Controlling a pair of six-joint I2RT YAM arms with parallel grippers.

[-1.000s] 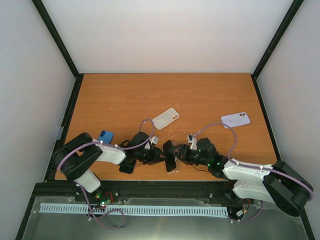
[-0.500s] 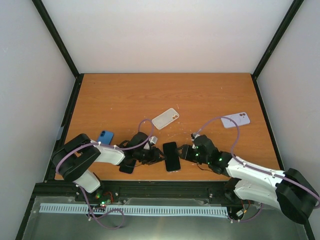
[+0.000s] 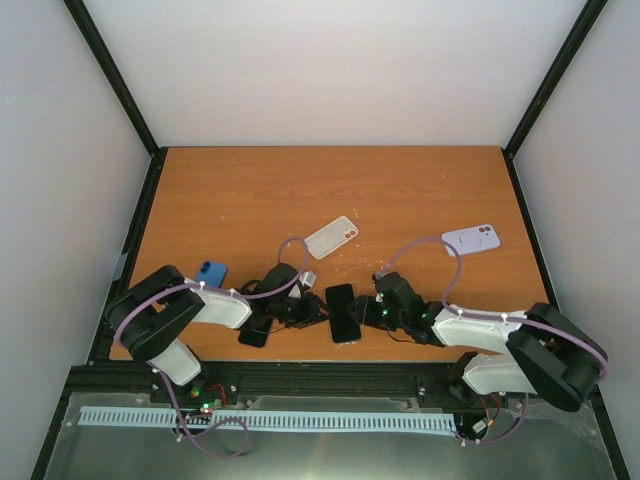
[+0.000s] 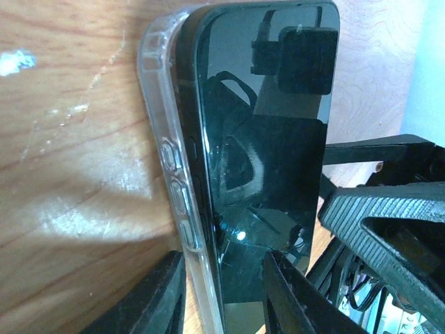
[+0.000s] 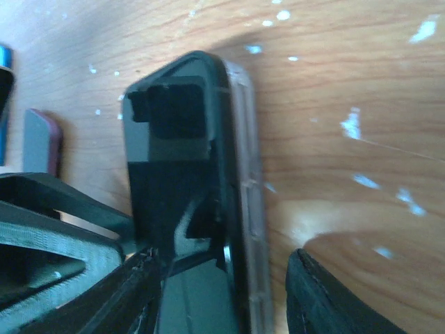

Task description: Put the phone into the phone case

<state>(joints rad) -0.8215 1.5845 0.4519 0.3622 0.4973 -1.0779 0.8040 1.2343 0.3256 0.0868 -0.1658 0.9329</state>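
Left end effector (image 4: 222, 256) pinches narrowly across the clear phone case (image 4: 161, 139) and the black phone (image 3: 343, 312) lying in it, one finger against the case wall, the other on the screen. Right end effector (image 5: 224, 256) straddles the same pair from the opposite side, set wider, with bare bench (image 3: 250, 200) showing between the case and one finger. Phone and case lie near the bench's front edge between the two arms, the phone's dark side showing above the case wall.
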